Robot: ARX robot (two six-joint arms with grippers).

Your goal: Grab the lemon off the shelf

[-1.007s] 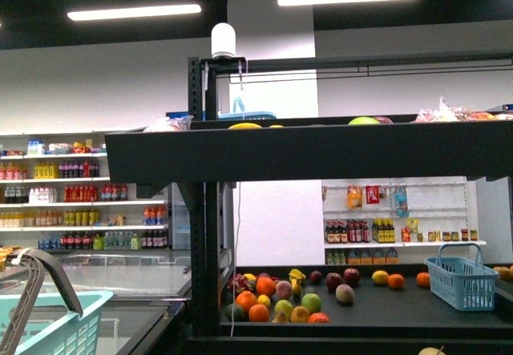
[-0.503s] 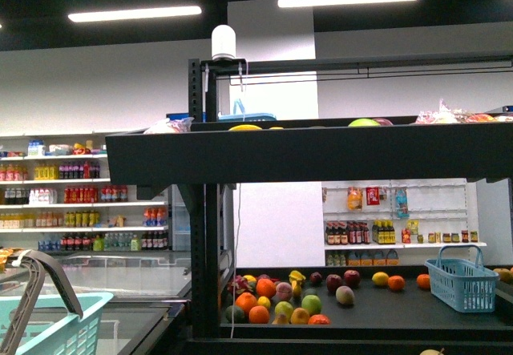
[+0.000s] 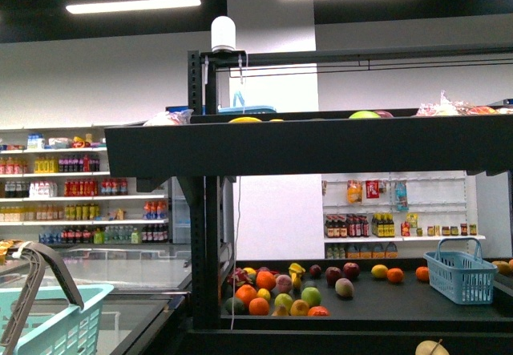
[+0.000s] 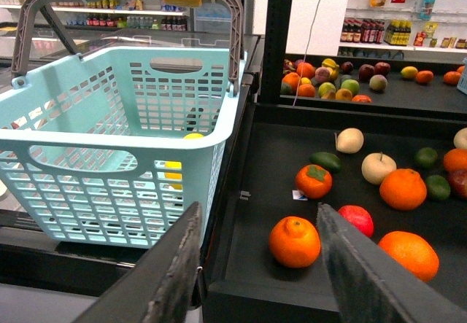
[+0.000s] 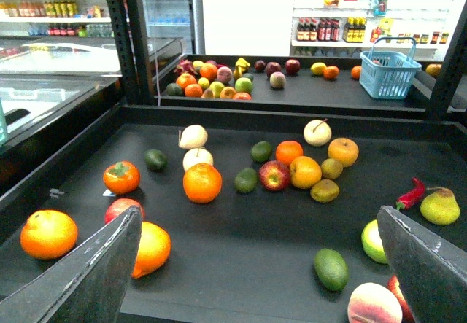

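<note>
The shelf (image 3: 321, 151) is a black tiered stand with wide dark trays. A bright yellow oval fruit, the likeliest lemon (image 3: 379, 272), lies on the far lower tray beside an orange; it also shows in the right wrist view (image 5: 318, 68) and the left wrist view (image 4: 409, 72). Another yellow fruit (image 3: 244, 119) peeks over the top tray's rim. My left gripper (image 4: 263, 265) is open and empty above the near tray's (image 4: 255, 184) corner, with a mandarin (image 4: 294, 240) between its fingers. My right gripper (image 5: 266, 265) is open and empty over the near tray (image 5: 241, 257). Neither gripper shows in the front view.
A teal basket (image 4: 117, 141) stands beside the near tray, something yellow (image 4: 193, 136) inside it. Oranges (image 5: 202, 182), apples (image 5: 274, 175), avocados (image 5: 332, 268), pears and a chili (image 5: 413, 193) lie scattered on the near tray. A blue basket (image 3: 459, 273) sits on the far tray.
The front view has shifted slightly: the shelf and far tray sit a little higher in the picture, and more of a cream apple shows at the bottom edge.
</note>
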